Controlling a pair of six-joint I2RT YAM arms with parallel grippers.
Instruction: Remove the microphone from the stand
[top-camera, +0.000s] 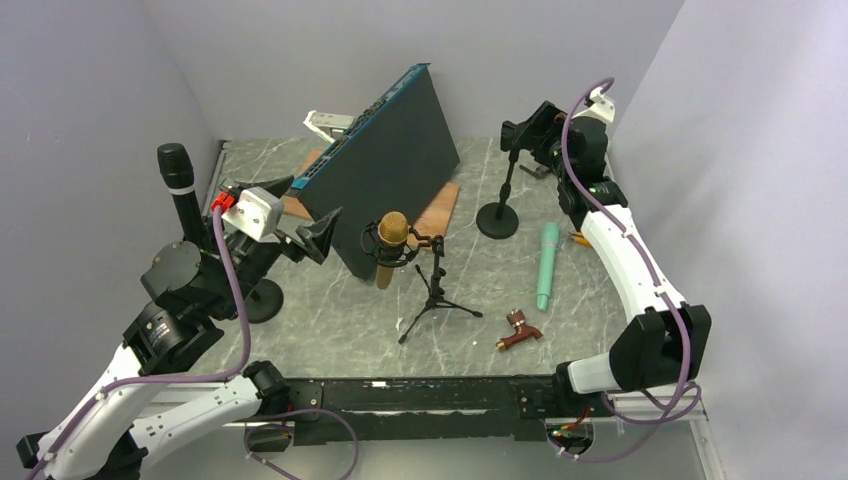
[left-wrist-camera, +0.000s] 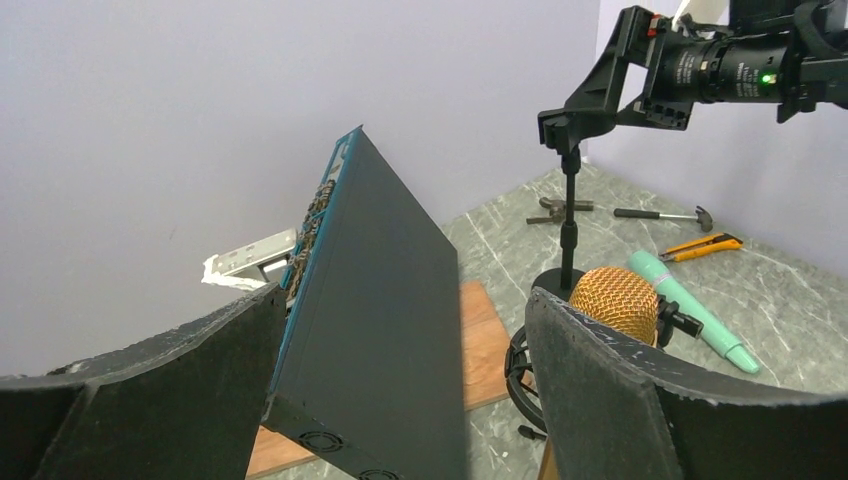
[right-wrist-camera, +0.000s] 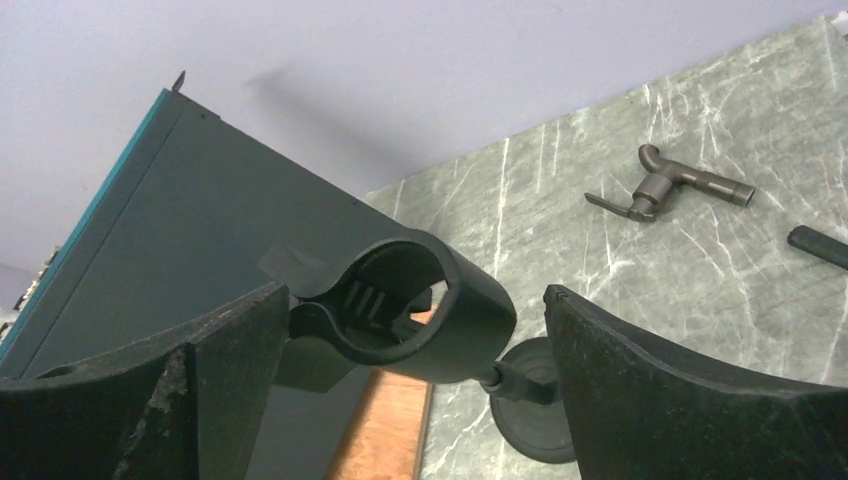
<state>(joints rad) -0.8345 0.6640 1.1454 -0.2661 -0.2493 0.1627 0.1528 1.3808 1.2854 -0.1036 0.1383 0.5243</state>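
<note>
A gold-headed microphone (top-camera: 393, 230) sits in a black shock mount on a small tripod stand (top-camera: 437, 292) at mid-table. My left gripper (top-camera: 303, 213) hovers open just left of it. In the left wrist view the gold microphone (left-wrist-camera: 615, 300) peeks out behind the right finger (left-wrist-camera: 640, 400), outside the left gripper (left-wrist-camera: 405, 300). A black microphone (top-camera: 177, 175) stands upright in a round-based stand (top-camera: 262, 300) at far left. A mint-green microphone (top-camera: 547, 265) lies flat on the table. My right gripper (right-wrist-camera: 415, 300) is open around the empty clip (right-wrist-camera: 420, 310) of the back stand (top-camera: 498, 220), not pressing it.
A black panel with a teal edge (top-camera: 385, 170) leans over a wooden board (top-camera: 437, 215) at the back centre. A brown tool (top-camera: 520, 330) lies near the front. A hammer (left-wrist-camera: 665, 214), a utility knife (left-wrist-camera: 700, 247) and a grey metal fitting (right-wrist-camera: 670, 185) lie at back right.
</note>
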